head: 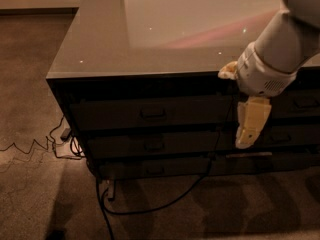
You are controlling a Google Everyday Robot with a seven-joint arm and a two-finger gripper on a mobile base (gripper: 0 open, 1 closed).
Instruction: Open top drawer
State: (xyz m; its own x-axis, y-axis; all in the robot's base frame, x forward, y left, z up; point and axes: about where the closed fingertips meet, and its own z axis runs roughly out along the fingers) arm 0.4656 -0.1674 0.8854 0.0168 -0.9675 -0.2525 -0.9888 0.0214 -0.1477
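Three drawers stack up on the left half of the cabinet (pixel 75 91), and the top drawer (pixel 110 115) is the tallest of them, sitting just under the overhang of the glossy countertop (pixel 165 34). It looks shut, with its flat front in line with the two slimmer drawers (pixel 120 146) beneath it. Its small handle (pixel 153 114) is at the middle of the front, well apart from the gripper.

The gripper (pixel 251 124) hangs from the white arm (pixel 280 44), which comes in from the upper right across the corner of the countertop. It points down toward the floor, in front of the cabinet face. From where I stand it is just right of the top drawer's right end, over the start of the right-hand drawers (pixel 302 104). Its upper part is level with the top row and its tip reaches down to the second row. I see nothing in it. It is open, but I can't tell whether it touches the cabinet front or only hangs close before it.

A black cable (pixel 165 204) loops over the carpet (pixel 30 84) from under the cabinet and climbs the face just left of the gripper. Off to the left a thin wire (pixel 30 146) zigzags over the carpet toward the cabinet's corner.
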